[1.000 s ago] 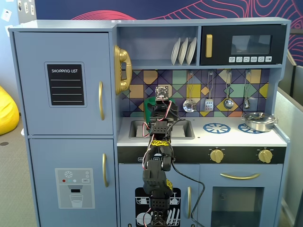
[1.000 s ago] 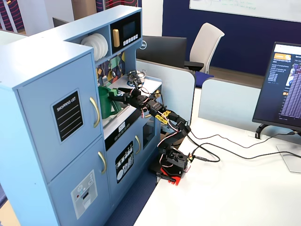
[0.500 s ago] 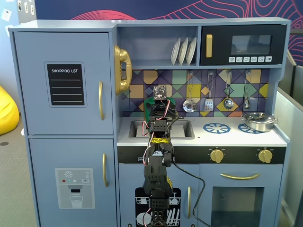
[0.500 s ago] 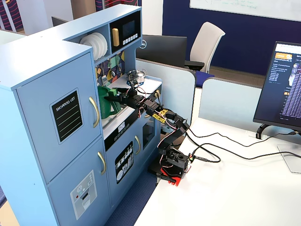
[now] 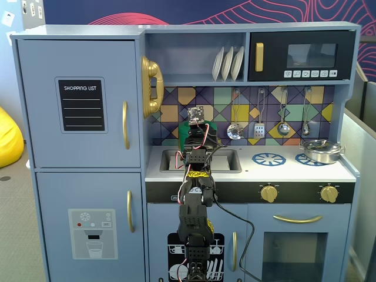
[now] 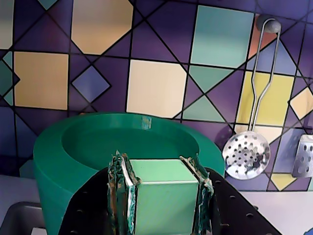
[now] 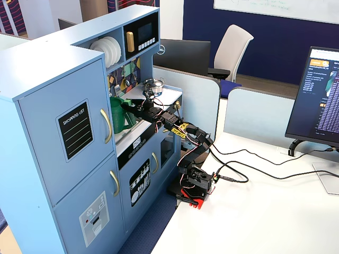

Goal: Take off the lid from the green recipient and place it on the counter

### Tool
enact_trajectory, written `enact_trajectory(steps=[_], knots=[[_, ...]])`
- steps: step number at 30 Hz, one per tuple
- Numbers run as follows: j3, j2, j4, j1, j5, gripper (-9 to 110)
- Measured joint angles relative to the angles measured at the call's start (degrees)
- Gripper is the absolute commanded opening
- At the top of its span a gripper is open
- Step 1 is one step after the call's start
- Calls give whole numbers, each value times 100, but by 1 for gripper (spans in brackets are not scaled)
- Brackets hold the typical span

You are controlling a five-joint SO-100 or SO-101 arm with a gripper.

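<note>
In the wrist view my gripper [image 6: 157,165] is shut on the light-green rectangular handle at the centre of the lid [image 6: 132,139]. The lid is a dark-green round disc with a raised rim, and it seems to sit on top of the green recipient [image 6: 49,193]; I cannot see a gap between them. The recipient stands in the sink, in front of the tiled back wall. In a fixed view the arm hides most of the recipient [image 5: 185,134] and the gripper [image 5: 198,126]. From the side, the gripper [image 7: 132,108] reaches over the recipient [image 7: 117,115].
The sink cut-out [image 5: 226,160] lies under the arm, and its dark corner shows in the wrist view [image 6: 14,215]. A silver pan [image 5: 320,151] sits on the right burner ring. A slotted spoon [image 6: 246,154] and other utensils hang on the back wall. The shelf and microwave are overhead.
</note>
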Motion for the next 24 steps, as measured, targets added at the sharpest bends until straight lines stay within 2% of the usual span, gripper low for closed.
enact_trajectory(steps=[14, 24], knots=[[0, -105, -817, -79, -53, 0], [-325, -167, -650, 1011, 53, 0]])
